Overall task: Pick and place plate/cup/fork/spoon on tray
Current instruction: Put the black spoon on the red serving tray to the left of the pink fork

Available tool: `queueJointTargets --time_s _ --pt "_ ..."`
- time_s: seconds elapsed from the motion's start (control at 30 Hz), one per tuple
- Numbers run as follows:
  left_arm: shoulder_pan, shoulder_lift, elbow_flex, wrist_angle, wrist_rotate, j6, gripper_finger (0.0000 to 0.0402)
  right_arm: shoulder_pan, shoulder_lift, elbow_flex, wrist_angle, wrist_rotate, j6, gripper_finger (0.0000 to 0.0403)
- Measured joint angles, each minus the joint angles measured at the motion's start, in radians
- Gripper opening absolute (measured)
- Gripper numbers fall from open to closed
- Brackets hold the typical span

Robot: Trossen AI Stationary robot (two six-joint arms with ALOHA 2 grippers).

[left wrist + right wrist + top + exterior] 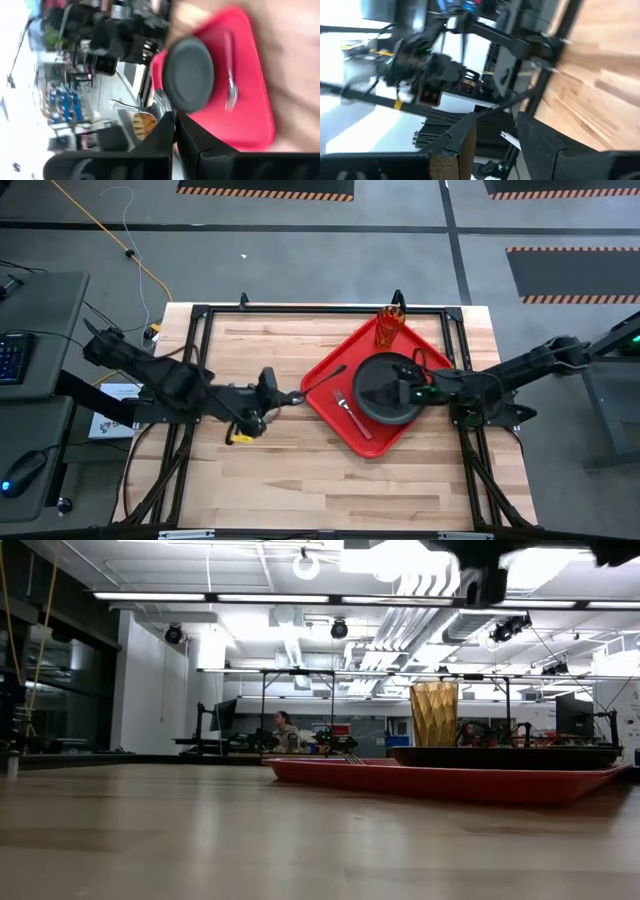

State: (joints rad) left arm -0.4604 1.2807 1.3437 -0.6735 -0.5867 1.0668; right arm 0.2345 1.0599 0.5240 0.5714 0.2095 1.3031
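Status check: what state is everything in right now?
Round dark plate: flat on large red square tray.
Amber ribbed cup: upright, tray's far corner.
Red-handled fork: lying on tray.
Slim dark spoon: held in the air by left hand.
Right hand: open, above plate.
Left hand: shut, holding spoon.

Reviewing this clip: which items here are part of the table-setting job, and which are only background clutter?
Job items:
tray
plate, on the tray
cup, at the tray's far corner
fork, on the tray
spoon, in the left gripper, in the air
left gripper
right gripper

Just lying about:
keyboard
mouse
yellow cable
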Motion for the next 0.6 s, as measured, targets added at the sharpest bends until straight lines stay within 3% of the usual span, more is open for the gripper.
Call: queueJointTargets --time_s 0.2,0.37,0.6 --pt "-0.026 0.055 0.000 -0.045 -0.005 0.082 0.0000 -0.092 0.124 0.000 0.086 -0.114 0.116 0.0133" --pt "-0.037 0.069 -0.002 -0.065 0.003 0.071 0.0000 -0.124 0.210 -0.001 0.218 -0.082 0.147 0.0133" --pt "-0.037 0.069 -0.006 -0.090 -0.002 -0.014 0.0000 -0.121 0.226 -0.001 0.277 -0.063 0.129 0.0133"
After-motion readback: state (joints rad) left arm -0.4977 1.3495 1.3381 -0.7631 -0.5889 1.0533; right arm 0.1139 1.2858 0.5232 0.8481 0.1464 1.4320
